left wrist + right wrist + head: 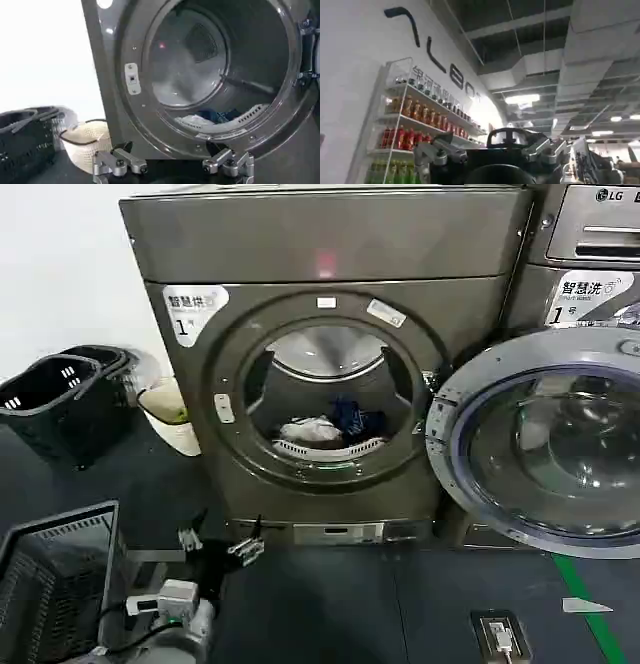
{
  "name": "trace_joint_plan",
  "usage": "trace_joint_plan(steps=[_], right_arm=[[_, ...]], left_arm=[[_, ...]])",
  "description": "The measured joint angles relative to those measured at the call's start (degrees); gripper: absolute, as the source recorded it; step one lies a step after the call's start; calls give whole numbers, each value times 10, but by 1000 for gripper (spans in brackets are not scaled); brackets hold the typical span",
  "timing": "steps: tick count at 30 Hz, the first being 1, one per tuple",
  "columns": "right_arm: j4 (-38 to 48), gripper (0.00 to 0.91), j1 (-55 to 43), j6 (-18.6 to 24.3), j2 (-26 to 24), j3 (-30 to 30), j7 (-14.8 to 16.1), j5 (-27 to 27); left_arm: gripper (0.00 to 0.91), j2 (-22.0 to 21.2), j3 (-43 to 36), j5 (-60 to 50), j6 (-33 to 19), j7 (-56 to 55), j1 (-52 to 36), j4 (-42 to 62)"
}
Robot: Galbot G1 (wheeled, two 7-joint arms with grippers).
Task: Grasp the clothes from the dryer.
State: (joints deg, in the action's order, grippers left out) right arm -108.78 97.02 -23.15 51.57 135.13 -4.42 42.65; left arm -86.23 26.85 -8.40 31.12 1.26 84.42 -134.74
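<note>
Below the round porthole of the big bronze-grey metal dryer (330,364), left hand (172,165) is released; advance over the rim, descend onto small white fabric garment (310,430).

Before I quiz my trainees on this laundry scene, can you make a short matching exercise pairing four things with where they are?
Things:
1. white garment
2. dryer door
3. black basket
4. left end effector

Places:
A. swung open to the right of the drum
B. low in front of the dryer, outside the drum
C. inside the drum beside the blue garment
D. on the floor left of the dryer

Pairs: 1-C, 2-A, 3-D, 4-B
</note>
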Motion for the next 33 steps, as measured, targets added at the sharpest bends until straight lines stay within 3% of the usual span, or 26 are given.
trace_joint_plan(steps=[33], right_arm=[[-12,907,0,19,5,11,8,18]], left_arm=[[907,-3,0,-6,-9,3,5,-19]])
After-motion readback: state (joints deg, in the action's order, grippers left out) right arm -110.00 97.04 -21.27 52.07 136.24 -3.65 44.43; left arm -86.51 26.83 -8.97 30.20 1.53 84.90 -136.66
